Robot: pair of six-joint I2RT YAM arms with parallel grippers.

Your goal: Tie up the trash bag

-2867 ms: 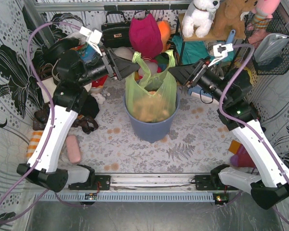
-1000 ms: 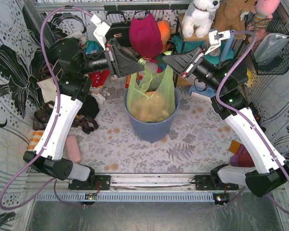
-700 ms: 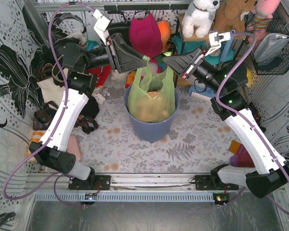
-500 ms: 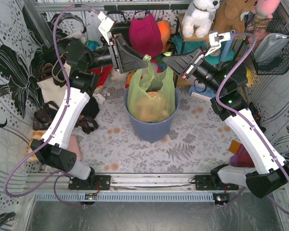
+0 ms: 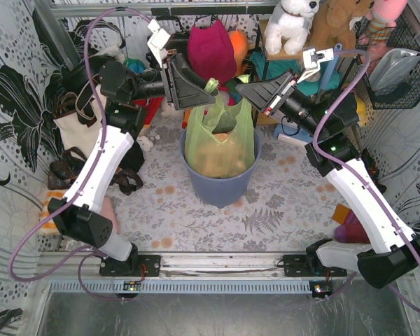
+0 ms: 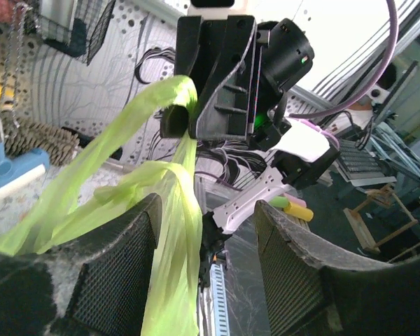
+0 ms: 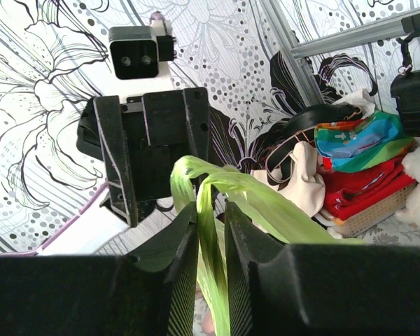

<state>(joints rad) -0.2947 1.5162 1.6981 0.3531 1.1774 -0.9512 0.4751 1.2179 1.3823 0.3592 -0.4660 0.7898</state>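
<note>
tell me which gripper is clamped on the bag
The right gripper: it pinches a green handle of the trash bag. The left gripper stands open.

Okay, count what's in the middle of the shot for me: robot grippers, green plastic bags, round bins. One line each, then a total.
Robot grippers: 2 (left gripper, right gripper)
Green plastic bags: 1 (trash bag)
Round bins: 1 (blue-grey bin)
Total: 4
</note>
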